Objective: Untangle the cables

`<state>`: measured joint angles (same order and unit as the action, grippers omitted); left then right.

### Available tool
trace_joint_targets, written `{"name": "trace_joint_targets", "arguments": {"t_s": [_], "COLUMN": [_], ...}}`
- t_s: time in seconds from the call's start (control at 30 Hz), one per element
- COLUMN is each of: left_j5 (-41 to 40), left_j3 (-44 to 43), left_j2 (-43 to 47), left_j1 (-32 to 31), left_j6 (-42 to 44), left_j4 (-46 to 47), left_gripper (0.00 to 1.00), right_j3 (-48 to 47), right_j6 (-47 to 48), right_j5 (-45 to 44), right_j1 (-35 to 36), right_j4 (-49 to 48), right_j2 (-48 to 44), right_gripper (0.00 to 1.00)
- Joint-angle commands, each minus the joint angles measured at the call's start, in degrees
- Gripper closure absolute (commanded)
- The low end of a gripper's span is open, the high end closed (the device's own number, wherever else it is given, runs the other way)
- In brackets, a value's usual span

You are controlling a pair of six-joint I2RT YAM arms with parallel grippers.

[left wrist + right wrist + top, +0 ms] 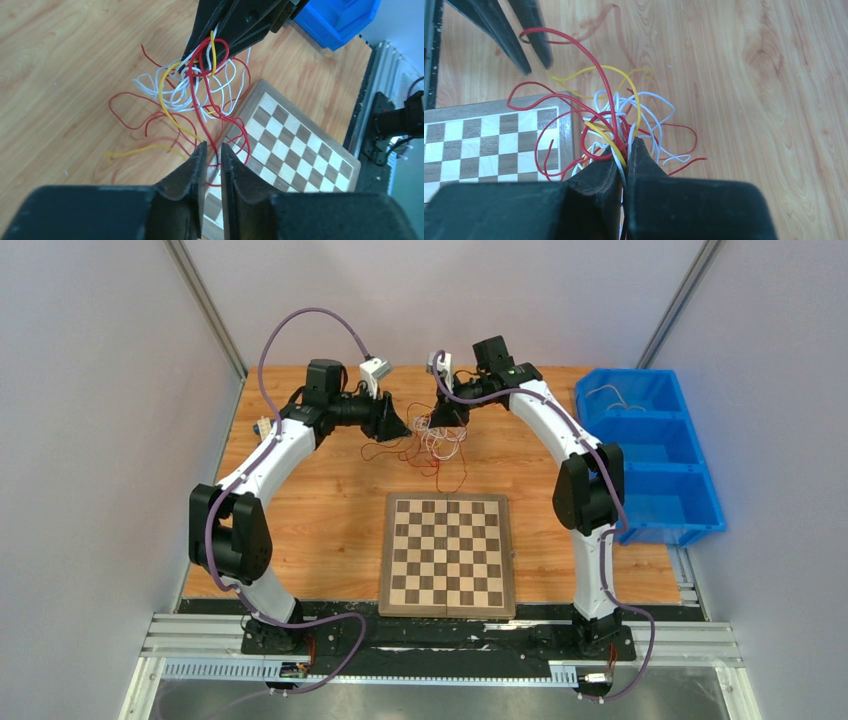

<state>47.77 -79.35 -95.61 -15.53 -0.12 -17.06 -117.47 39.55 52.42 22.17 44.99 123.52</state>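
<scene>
Now the cables (616, 117), a red-white-yellow tangle over the tabletop (749, 75) by the chessboard (300, 145), hang clenched in the right tool (626, 145), so the left tool (214, 148), jaws narrowly apart around one red strand (211, 136), should pinch only that and pull gently.

Light wood-grain table (300, 510). Plain pale grey walls left (90, 440), back (440, 290), right (780, 390). Metal corner posts (205, 305) slant up at both back corners. Blue three-compartment bin (672, 533) at table's right edge. Chessboard (447, 553) near centre front. Aluminium rail (190, 640) along near edge. Even, soft light.
</scene>
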Motion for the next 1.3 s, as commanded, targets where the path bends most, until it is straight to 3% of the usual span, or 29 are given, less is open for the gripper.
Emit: {"name": "trace_joint_targets", "arguments": {"t_s": [0.0,0.07,0.3,0.5,0.6,0.97,1.03,1.1,1.17,1.27], "left_j5": [-1.31,-2.29,-0.70,-0.58,-0.57,-8.24,-8.18,-7.19,-5.40,-4.03], "left_j3": [-0.36,0.03,-3.85,-15.68,-22.21,-48.18,-51.70,-51.80,-49.25,-42.31], "left_j2": [3.41,5.57,10.50,11.45,10.10,3.97,2.83,2.90,3.87,5.72], "left_j1": [-0.11,-0.07,3.83,10.76,14.06,19.76,19.90,19.88,19.86,19.84], "left_j6": [2.06,1.97,-6.23,-14.38,-18.90,-21.94,-22.34,-24.08,-25.98,-28.92], "left_j4": [2.34,1.99,4.30,8.73,10.74,16.71,18.41,19.81,21.15,24.14], "left_gripper": [0.88,0.99,1.00,1.00,1.00,1.00,1.00,1.00,1.00,1.00], "right_j3": [-1.59,-1.61,-2.25,-4.09,-3.55,0.00,0.33,1.39,2.84,4.18], "right_j6": [0.87,0.67,1.02,2.58,4.34,8.31,8.23,7.67,6.66,4.05], "right_j5": [-2.53,-4.04,-9.69,-14.64,-17.34,-26.57,-26.45,-23.49,-18.69,-11.46], "right_j1": [-0.67,-0.97,-2.99,-5.25,-5.73,-8.08,-8.26,-8.26,-8.34,-8.42], "right_j4": [-2.38,-2.55,-5.09,-7.10,-7.96,-9.42,-9.35,-9.11,-8.85,-8.35], "right_j2": [-0.35,0.70,6.02,13.19,15.50,19.14,18.80,16.19,12.26,5.07], "right_gripper": [1.00,0.99,0.79,0.79,0.84,0.81,0.73,0.56,0.39,0.24]}}
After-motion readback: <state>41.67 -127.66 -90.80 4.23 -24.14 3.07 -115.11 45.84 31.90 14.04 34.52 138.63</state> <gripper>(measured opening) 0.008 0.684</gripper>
